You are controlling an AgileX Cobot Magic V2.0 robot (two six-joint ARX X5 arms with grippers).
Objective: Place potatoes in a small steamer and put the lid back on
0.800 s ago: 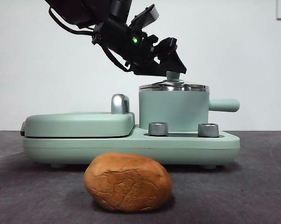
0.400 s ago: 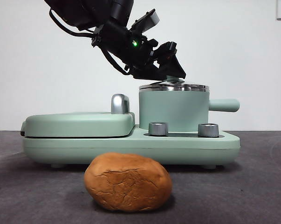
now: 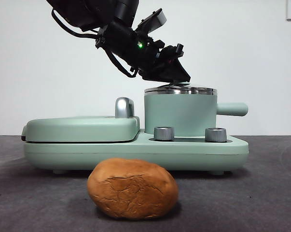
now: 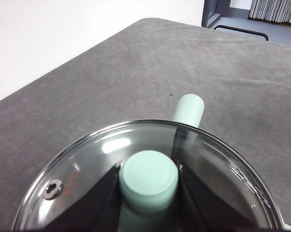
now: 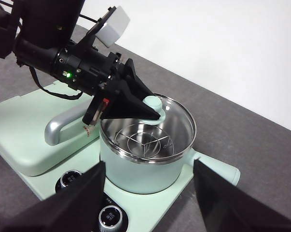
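Observation:
The orange-brown potato [image 3: 132, 188] lies on the grey table in front of the cooker. The mint-green steamer pot [image 3: 179, 113] stands on the cooker's right side, and the glass lid [image 3: 180, 90] rests on its steel rim. My left gripper [image 3: 176, 77] reaches down from the upper left and is shut on the lid's green knob [image 4: 148, 179], one black jaw on each side. The right wrist view shows the same grip on the knob [image 5: 153, 103] over the pot [image 5: 135, 171]. My right gripper [image 5: 149, 164] hangs open and empty above the cooker's front.
The flat mint-green griddle cover [image 3: 82, 128] with its chrome handle [image 3: 124, 107] lies left of the pot on the same base [image 3: 135, 150]. Two steel dials [image 3: 163, 133] [image 3: 215, 134] sit at the base's front. The pot's side handle [image 3: 232, 108] sticks out to the right.
My left gripper has come down a little and its jaws have closed over the lid's knob, which no longer shows in the front view. The lid and potato have not moved.

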